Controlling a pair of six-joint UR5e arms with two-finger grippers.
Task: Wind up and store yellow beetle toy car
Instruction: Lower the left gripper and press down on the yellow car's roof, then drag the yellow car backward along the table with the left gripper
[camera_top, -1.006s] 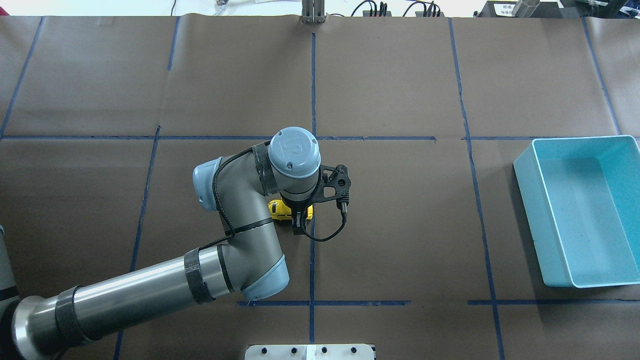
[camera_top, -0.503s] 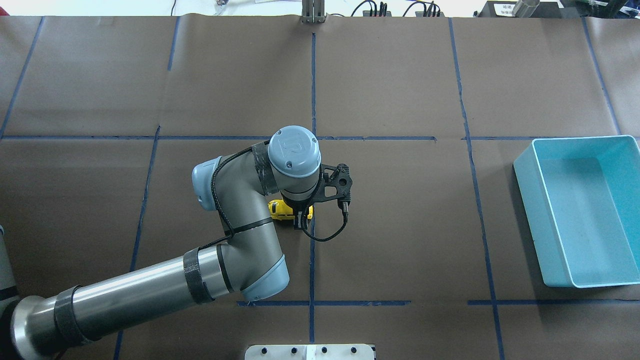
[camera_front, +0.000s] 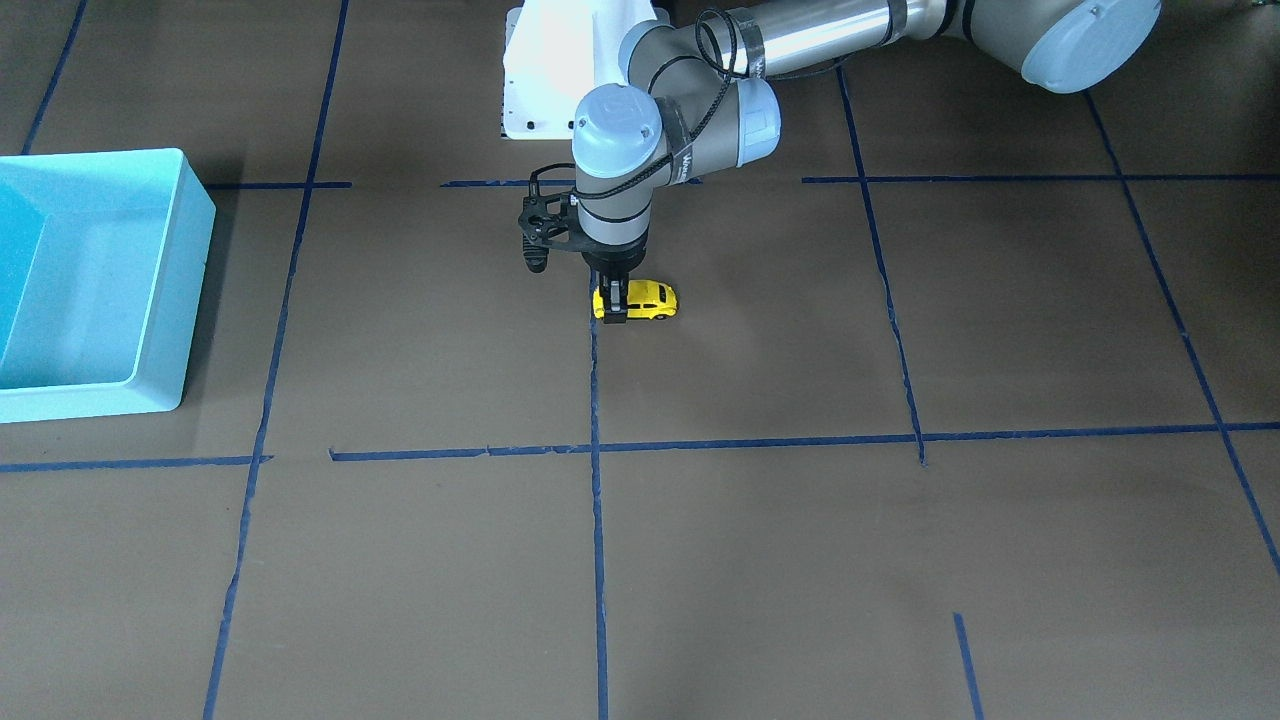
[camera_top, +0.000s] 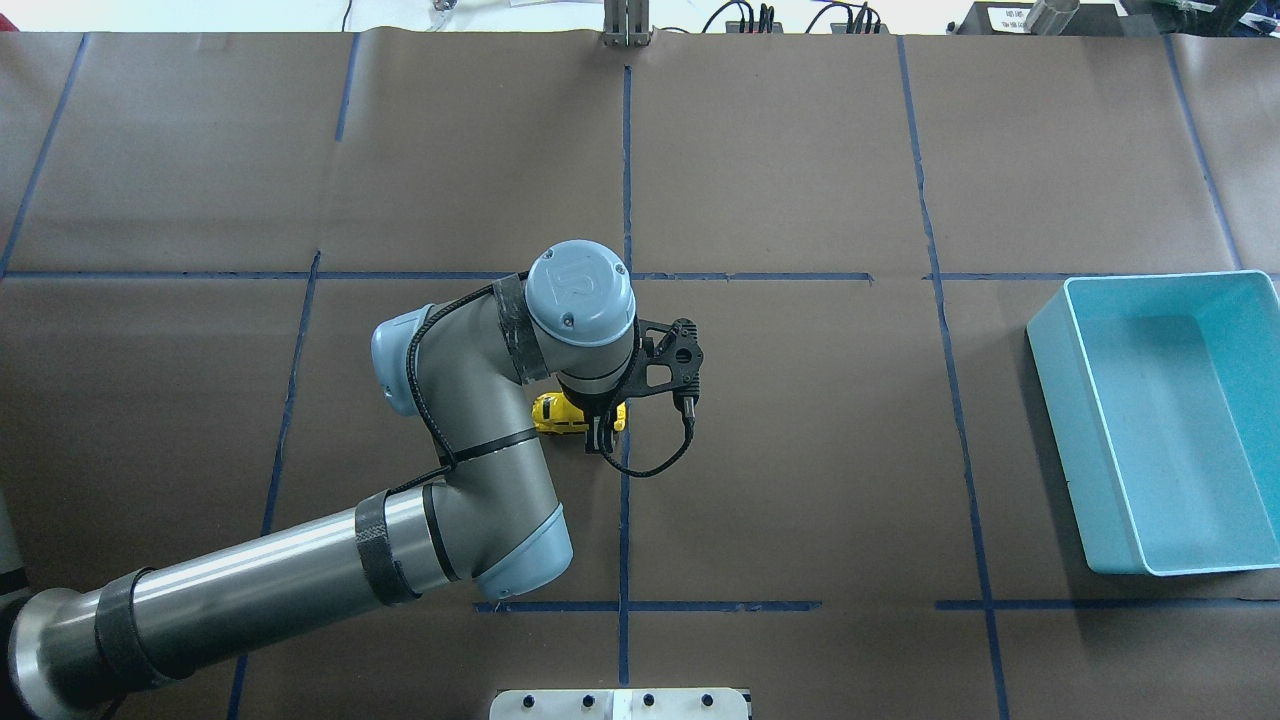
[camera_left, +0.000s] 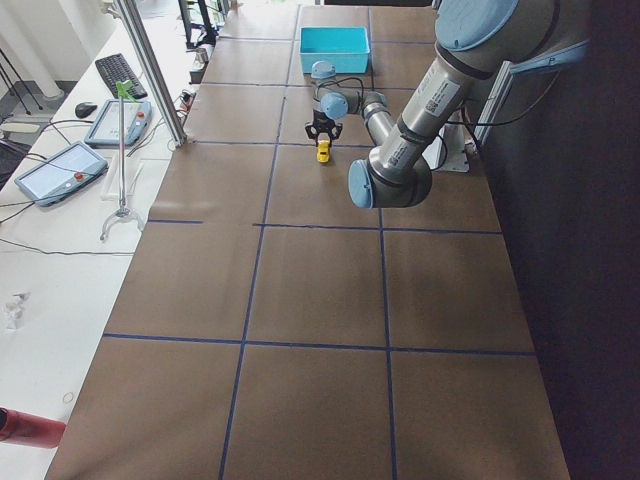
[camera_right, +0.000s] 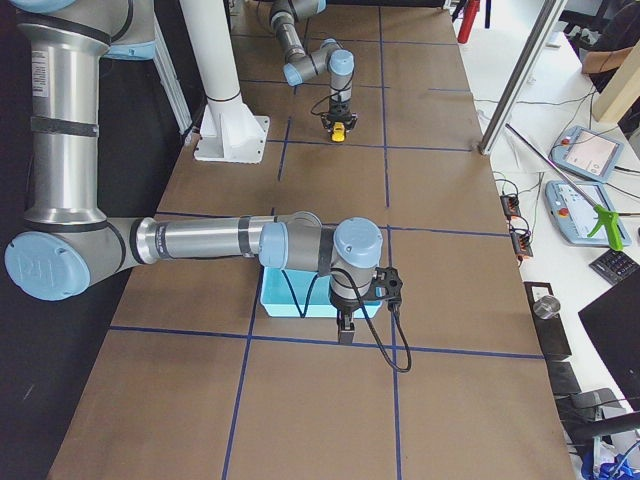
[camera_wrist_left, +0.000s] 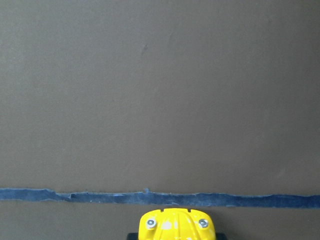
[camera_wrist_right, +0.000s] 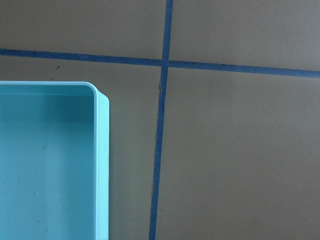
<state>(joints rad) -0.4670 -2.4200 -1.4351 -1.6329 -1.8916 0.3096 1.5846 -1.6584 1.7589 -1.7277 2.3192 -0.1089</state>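
Note:
The yellow beetle toy car (camera_front: 650, 298) (camera_top: 556, 414) stands on its wheels on the brown table, beside a blue tape line. My left gripper (camera_front: 613, 305) (camera_top: 603, 435) comes straight down on one end of the car and is shut on it. In the left wrist view the car's (camera_wrist_left: 176, 226) rounded yellow end fills the bottom edge. The turquoise bin (camera_top: 1050, 400) (camera_front: 195, 260) lies far off to the robot's right and holds nothing. My right gripper (camera_right: 346, 327) hangs by the bin's (camera_wrist_right: 102, 165) corner; whether it is open or shut, I cannot tell.
Blue tape lines (camera_top: 626, 180) divide the brown paper table into squares. The white robot base plate (camera_front: 540, 80) sits at the robot's edge of the table. A metal post (camera_right: 515, 90) and tablets (camera_left: 60, 170) stand on the side desk.
The left gripper's fingers have closed in on the car. The wrist and the car have shifted slightly to the overhead view's left and away from the robot.

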